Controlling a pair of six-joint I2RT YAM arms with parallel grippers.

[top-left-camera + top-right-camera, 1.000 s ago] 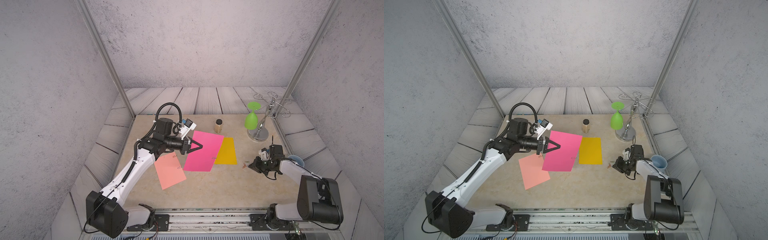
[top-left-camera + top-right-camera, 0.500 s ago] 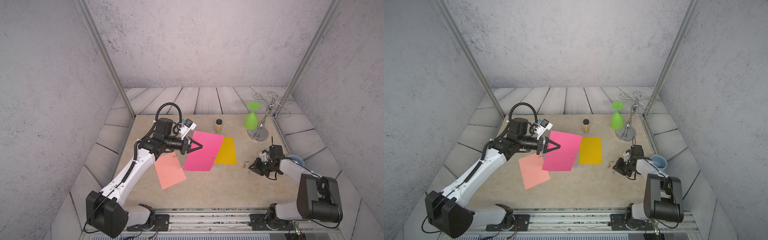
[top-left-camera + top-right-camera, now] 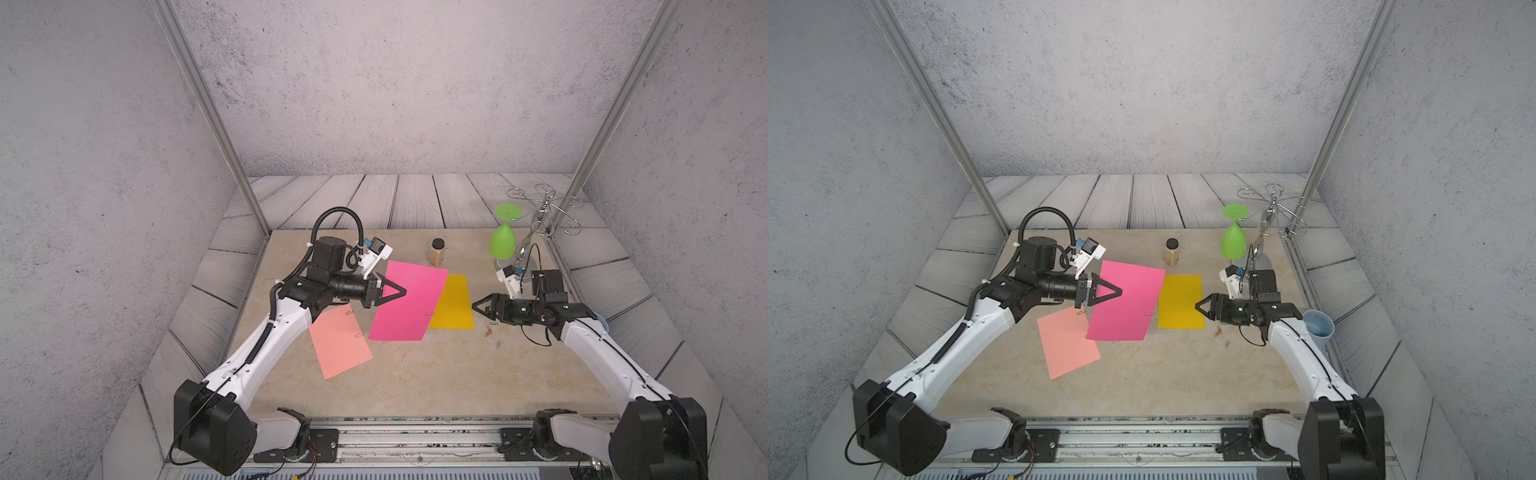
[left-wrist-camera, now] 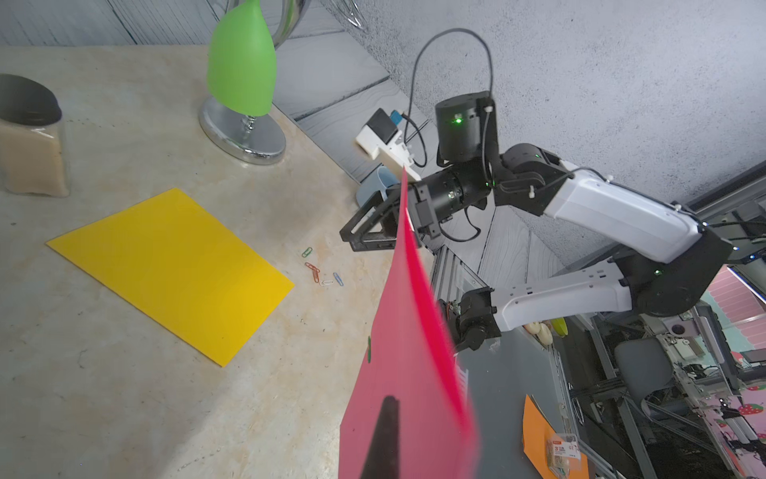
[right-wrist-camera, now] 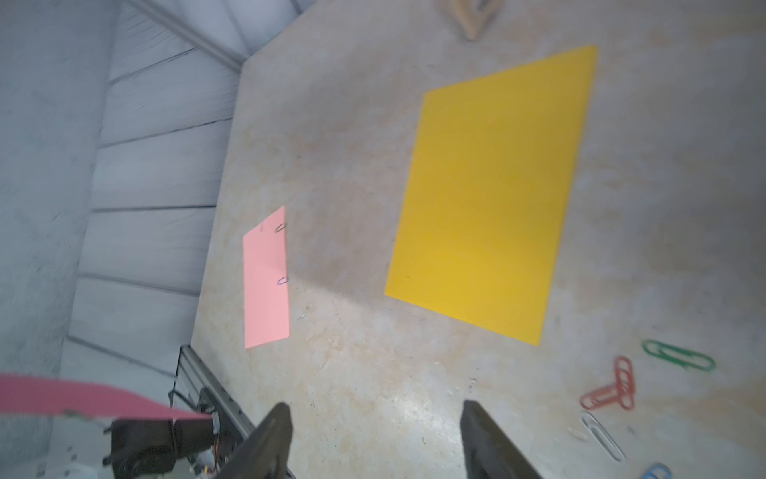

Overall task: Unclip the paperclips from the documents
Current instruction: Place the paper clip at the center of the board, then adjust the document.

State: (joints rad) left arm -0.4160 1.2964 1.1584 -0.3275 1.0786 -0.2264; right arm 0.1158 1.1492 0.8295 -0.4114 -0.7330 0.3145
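I see three plain sheets: the magenta sheet (image 3: 409, 305), the yellow sheet (image 3: 453, 303) and the salmon sheet (image 3: 338, 347). Loose on the mottled beige table (image 3: 415, 382) my right wrist feed shows a green clip (image 5: 679, 356), two red-orange clips (image 5: 624, 382), a silver clip (image 5: 602, 435) and a blue clip (image 5: 657, 472). On the salmon sheet I make out a second blue clip (image 5: 282, 280) and a dark clip (image 5: 281, 227) whose colour I can't call. The glass (image 3: 502, 241) is lime green, the cup (image 3: 1318, 324) pale blue, the jar (image 3: 437, 252) tan with a black lid.
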